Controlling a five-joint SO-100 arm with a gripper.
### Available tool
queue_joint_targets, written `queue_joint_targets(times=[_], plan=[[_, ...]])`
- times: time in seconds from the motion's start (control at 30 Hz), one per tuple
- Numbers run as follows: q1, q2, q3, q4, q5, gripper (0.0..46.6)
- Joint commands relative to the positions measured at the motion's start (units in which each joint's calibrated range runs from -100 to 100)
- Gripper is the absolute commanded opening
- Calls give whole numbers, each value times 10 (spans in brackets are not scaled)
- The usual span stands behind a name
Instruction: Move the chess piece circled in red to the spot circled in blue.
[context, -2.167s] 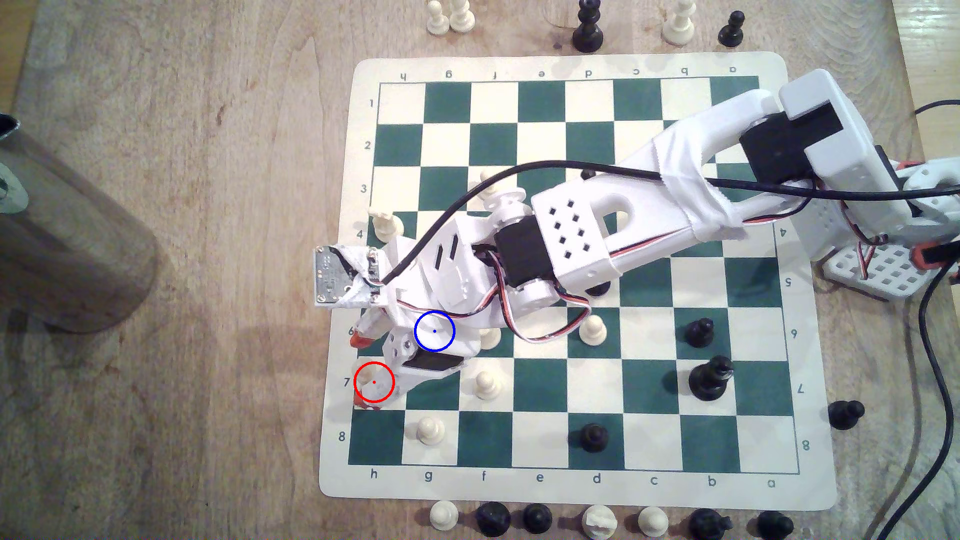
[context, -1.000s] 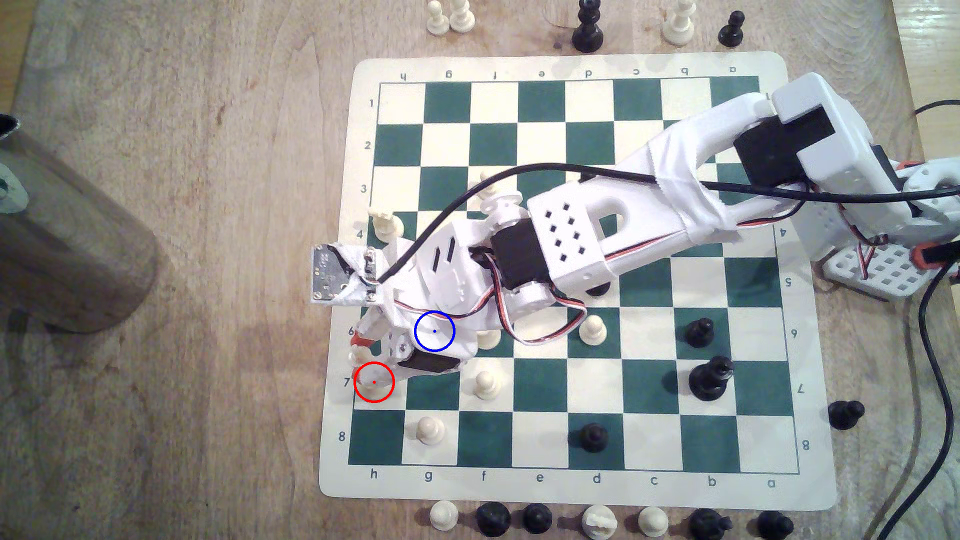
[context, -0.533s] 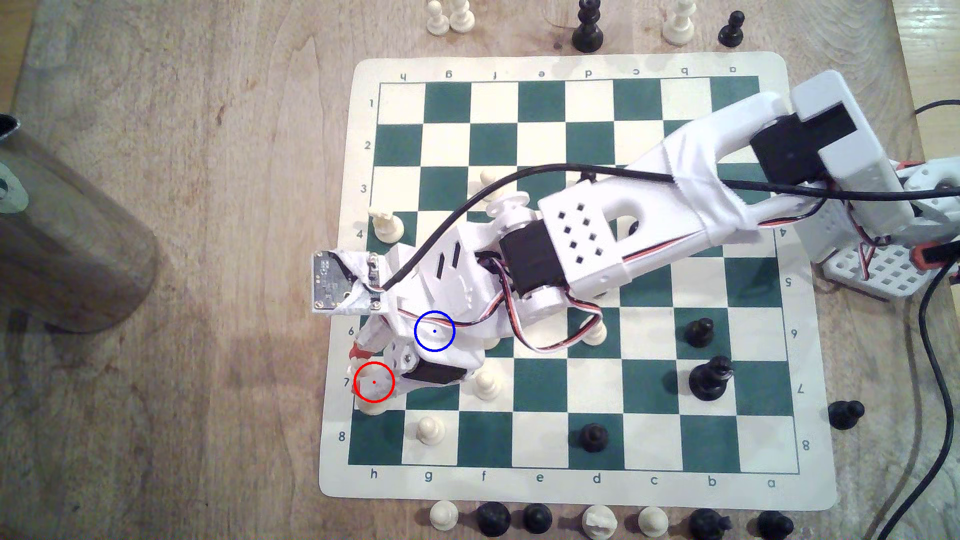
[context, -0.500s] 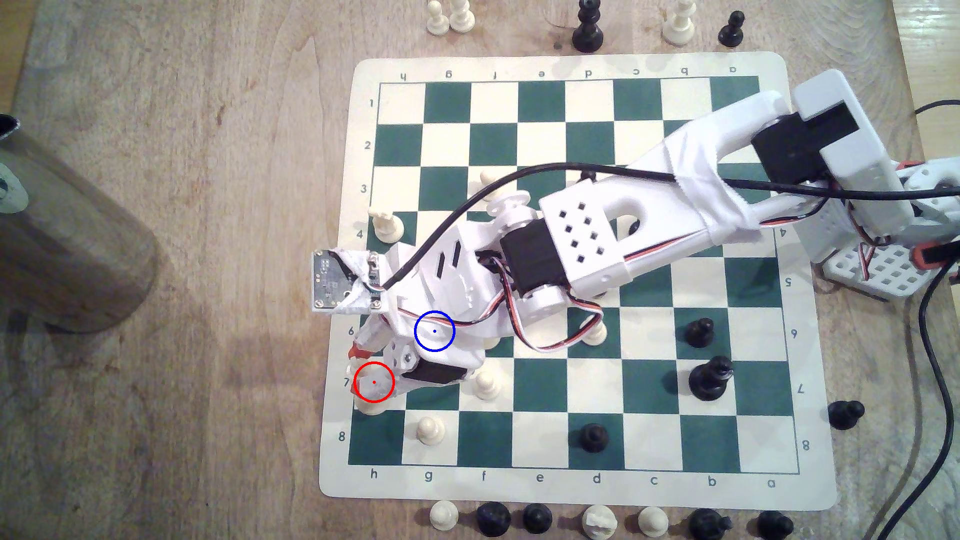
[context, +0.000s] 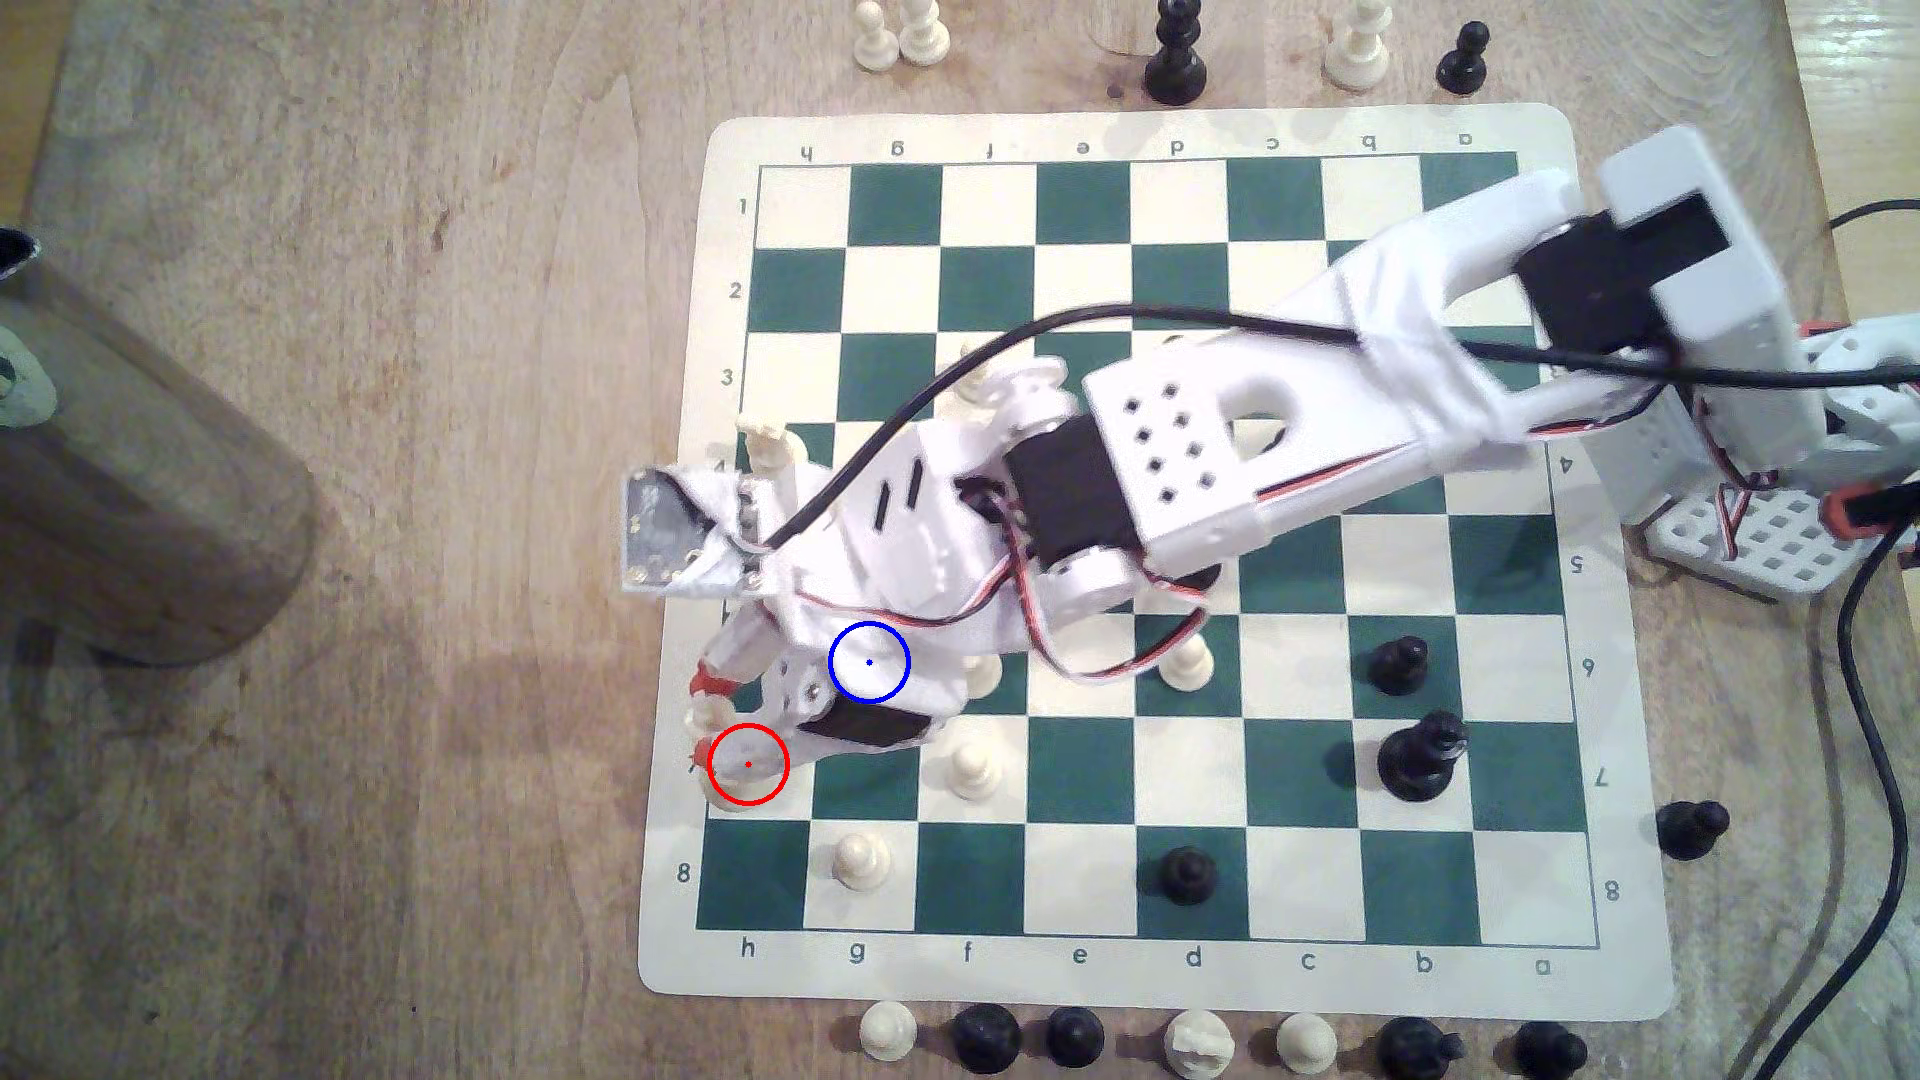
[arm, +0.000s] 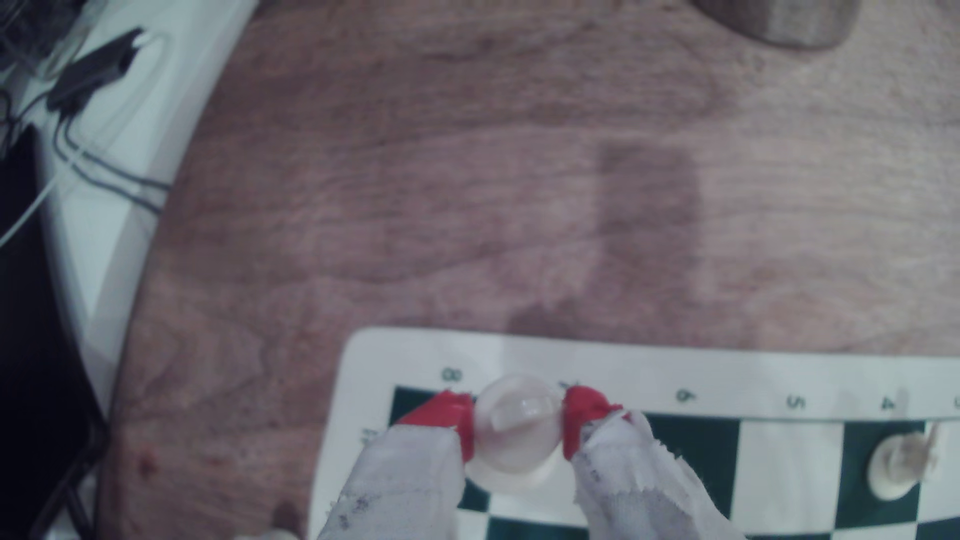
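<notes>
Gripper (arm: 517, 426) closed on the chess piece circled in red (arm: 514, 441), red fingertips (arm: 452, 415) pressed against either side of its rounded head. Piece held at the h7 corner of the chessboard mat (context: 1621, 727), by the mat's left edge in the exterior view. Best lifted straight up first, clear of the cream pawn (context: 971, 768) nearby, then carried diagonally over to the spot circled in blue (context: 870, 662), currently under the wrist, and lowered squarely before release.

We see a worn wooden tabletop (context: 364, 727) under soft, even light. A round grey canister (context: 135, 498) stands at the exterior view's left, casting a faint shadow.
</notes>
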Motion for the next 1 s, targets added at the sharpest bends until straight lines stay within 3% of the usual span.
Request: queue_joint_targets(times=[0.0, 0.97], plan=[[1, -110, 5, 2, -1, 3], [39, -175, 184, -36, 16, 3]])
